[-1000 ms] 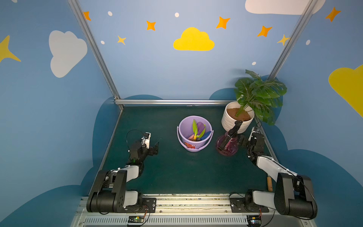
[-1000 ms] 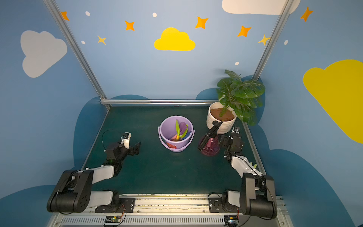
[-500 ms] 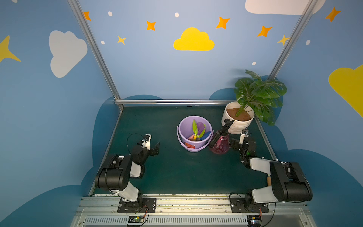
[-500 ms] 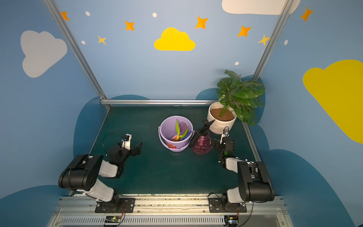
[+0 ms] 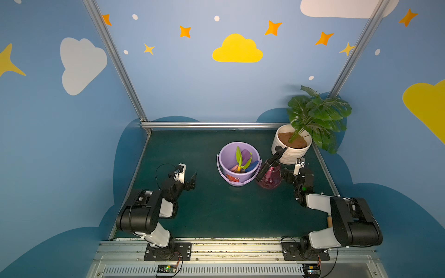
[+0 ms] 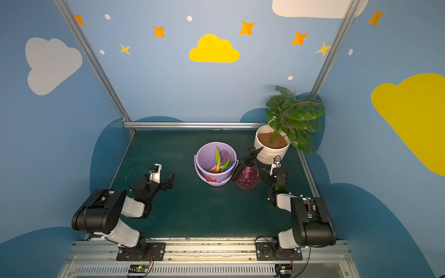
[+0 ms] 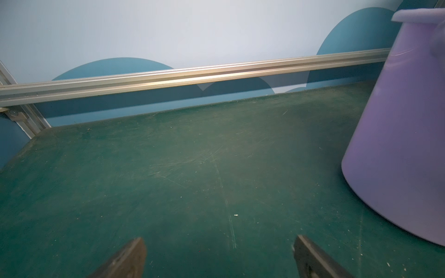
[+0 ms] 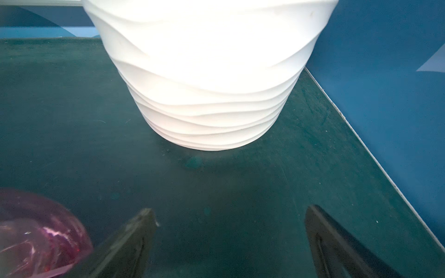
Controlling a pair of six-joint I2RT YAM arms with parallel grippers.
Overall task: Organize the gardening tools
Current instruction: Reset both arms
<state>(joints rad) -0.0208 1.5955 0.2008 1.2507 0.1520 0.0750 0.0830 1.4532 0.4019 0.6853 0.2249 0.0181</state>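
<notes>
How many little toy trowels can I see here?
4, all in the lilac bucket: two lime-green trowels, one purple trowel, one blue trowel. Others may hide beneath.

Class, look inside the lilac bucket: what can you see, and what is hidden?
Inside the lilac bucket stand two lime-green trowels, a purple trowel and a blue trowel, leaning together. Their lower ends and the bucket's floor are mostly hidden.

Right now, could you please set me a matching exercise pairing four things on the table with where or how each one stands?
Things:
1. spray bottle
2. lime-green trowels
3. white pot
4. left gripper

Place or state:
A. open, above bare green mat
B. back right corner
C. inside the lilac bucket
D. standing on the mat beside the bucket

Pairs: 1-D, 2-C, 3-B, 4-A
</notes>
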